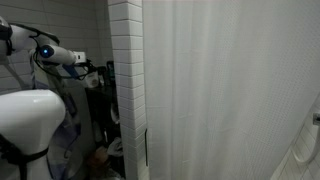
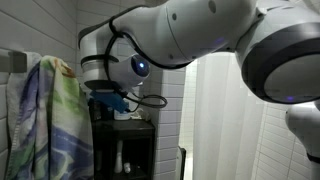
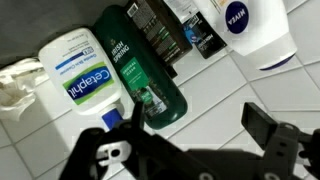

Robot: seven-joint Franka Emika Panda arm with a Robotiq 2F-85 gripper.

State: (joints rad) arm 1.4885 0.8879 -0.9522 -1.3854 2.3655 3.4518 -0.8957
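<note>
In the wrist view my gripper (image 3: 195, 128) is open and empty, with white tile showing between its two dark fingers. Just beyond the left finger lie a dark green bottle (image 3: 140, 70) and a white Cetaphil bottle (image 3: 80, 75) with a blue label. Further off are small dark bottles (image 3: 160, 35) and a white Nivea bottle (image 3: 255, 30). In both exterior views the gripper (image 1: 84, 63) (image 2: 112, 97) hangs above a dark shelf (image 1: 100, 95) (image 2: 125, 130).
A white tiled column (image 1: 125, 80) and a white shower curtain (image 1: 230, 90) stand beside the shelf. A multicoloured towel (image 2: 50, 115) hangs next to the shelf. A crumpled white cloth (image 3: 18, 85) lies left of the Cetaphil bottle.
</note>
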